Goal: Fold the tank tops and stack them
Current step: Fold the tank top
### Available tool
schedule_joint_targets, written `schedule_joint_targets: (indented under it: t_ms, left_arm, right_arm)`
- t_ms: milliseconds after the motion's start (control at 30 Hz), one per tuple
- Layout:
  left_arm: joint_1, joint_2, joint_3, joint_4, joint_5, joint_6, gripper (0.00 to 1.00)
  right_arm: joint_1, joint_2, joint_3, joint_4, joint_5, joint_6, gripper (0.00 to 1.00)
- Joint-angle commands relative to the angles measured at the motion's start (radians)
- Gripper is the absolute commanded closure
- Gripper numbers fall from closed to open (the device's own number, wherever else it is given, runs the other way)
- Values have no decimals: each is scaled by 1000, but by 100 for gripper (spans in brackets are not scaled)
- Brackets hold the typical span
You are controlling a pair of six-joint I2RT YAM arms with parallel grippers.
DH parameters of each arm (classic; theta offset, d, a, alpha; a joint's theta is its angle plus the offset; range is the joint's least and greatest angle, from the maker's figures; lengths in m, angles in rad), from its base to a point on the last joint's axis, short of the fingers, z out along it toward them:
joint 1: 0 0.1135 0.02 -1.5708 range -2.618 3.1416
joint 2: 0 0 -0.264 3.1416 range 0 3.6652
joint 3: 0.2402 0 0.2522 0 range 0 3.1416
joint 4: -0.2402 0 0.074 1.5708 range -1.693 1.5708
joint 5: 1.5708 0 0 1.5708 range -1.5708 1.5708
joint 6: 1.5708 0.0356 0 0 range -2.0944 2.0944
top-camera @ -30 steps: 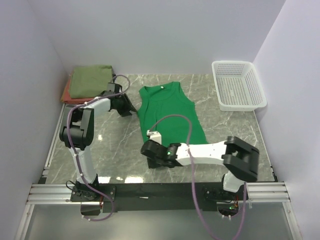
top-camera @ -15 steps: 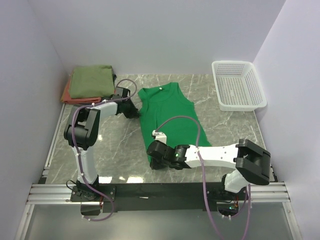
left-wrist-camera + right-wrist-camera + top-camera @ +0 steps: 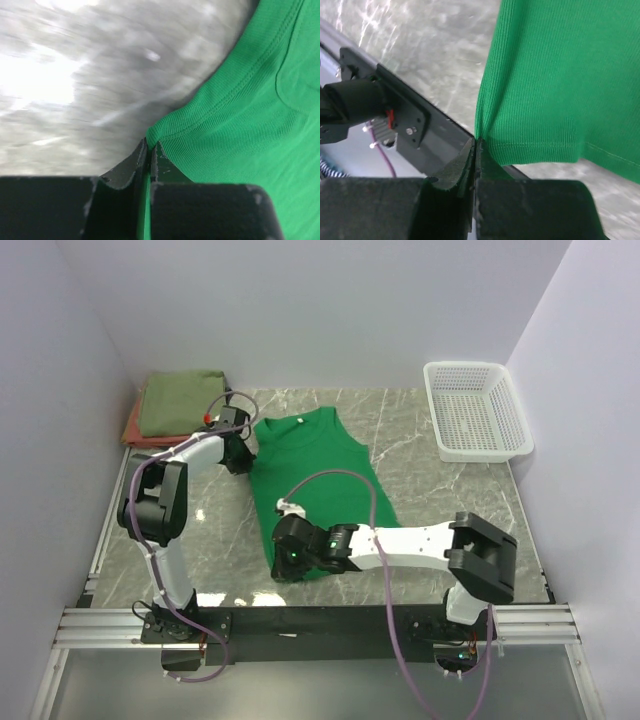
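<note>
Green top (image 3: 315, 475): flat, mid table (image 3: 430, 470). L gripper (image 3: 149, 150) pinching shoulder edge, R gripper (image 3: 475, 145) pinching hem corner; same side, prob. for lengthwise fold. Olive top (image 3: 182, 400) folded on red top (image 3: 131, 426), back-left: stack spot.

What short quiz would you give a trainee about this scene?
1. True or false: the left gripper and the right gripper both pinch the bright green tank top.
2. Where does the right gripper hold it? A) the neckline B) a bottom hem corner C) the middle of the chest
3. Fill in: the folded olive top lies on a ___ top.
Key: 1 true. 2 B. 3 rust-red; the rust-red top peeks out at the stack's left edge.
</note>
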Motion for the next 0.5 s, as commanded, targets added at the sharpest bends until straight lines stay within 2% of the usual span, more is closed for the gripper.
schedule_joint_targets:
  t_ms: [0, 167, 467]
  left_arm:
    - [38, -59, 17, -32, -102, 32, 99]
    - [41, -58, 62, -58, -102, 41, 99]
    - [-34, -4, 233, -108, -82, 35, 100]
  right_arm:
    - [23, 57, 87, 57, -127, -11, 100]
    - [5, 61, 123, 77, -170, 0, 100]
    - [-129, -96, -140, 263, -253, 96, 100]
